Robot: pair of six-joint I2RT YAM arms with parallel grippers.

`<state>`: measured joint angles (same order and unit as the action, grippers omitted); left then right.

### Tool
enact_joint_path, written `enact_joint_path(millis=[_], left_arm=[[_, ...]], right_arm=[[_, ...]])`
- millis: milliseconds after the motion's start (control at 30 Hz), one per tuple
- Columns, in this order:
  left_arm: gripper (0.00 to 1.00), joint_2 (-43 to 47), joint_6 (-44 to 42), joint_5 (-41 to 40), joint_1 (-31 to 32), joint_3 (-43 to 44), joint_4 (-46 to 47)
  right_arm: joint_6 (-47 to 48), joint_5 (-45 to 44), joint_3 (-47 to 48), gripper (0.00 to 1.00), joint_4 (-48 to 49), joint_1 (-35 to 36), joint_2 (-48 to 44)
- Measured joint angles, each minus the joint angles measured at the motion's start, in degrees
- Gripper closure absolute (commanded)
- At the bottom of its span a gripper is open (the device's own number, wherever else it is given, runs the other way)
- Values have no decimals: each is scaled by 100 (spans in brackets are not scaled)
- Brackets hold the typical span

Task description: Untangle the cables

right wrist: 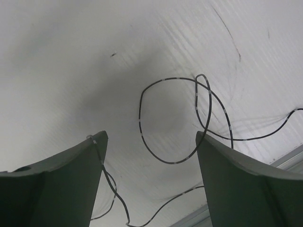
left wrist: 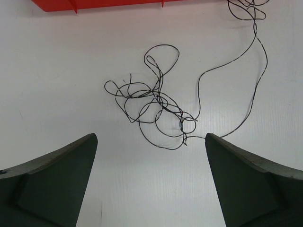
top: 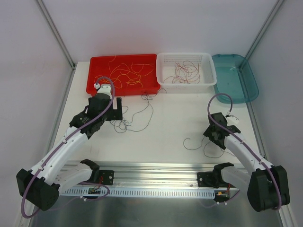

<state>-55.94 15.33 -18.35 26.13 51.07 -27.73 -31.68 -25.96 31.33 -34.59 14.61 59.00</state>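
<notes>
A knotted clump of thin black cable [left wrist: 156, 106] lies on the white table just ahead of my left gripper [left wrist: 150, 137], which is open and empty. A long strand runs from it toward the red tray. In the top view the clump [top: 124, 124] lies right of the left gripper [top: 116, 112]. My right gripper [right wrist: 151, 135] is open above a loose black cable loop [right wrist: 140, 116], and one strand lies against its left finger [right wrist: 90, 165]. In the top view this cable [top: 191, 144] lies left of the right gripper [top: 213, 136].
A red tray [top: 123, 56] with yellow-orange wires stands at the back left. A white basket [top: 184, 55] with dark red wires is beside it. A teal tray [top: 236, 82] is at the back right. A metal rail [top: 156, 170] runs along the near edge.
</notes>
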Motion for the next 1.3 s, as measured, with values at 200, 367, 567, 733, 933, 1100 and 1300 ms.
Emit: enact_joint_path(millis=[200,367,567,733,933,1100,1300], left_arm=[[1,4,0,0,0,-44,0],[1,4,0,0,0,-44,0],[1,2,2,2,0,-44,0],[1,-15,0,2,0,-44,0],[1,-31,0,4,0,-44,0],[1,-39,0,2,0,-44,0],[1,-107,0,-2,0,-44,0]], right_arm=[[-435,-341,-28,48,330,-31,236],[-651,-616,-31,84,446,-83,382],[-619,-809,17,99,321,-105,321],[-238,-984,634,99,-101,-114,-208],[570,-1287,2341,99,-297,-118,-507],[1357,-1425,3497,99,22,-369,-293],[1775,-1176,4572,99,796,-1241,901]])
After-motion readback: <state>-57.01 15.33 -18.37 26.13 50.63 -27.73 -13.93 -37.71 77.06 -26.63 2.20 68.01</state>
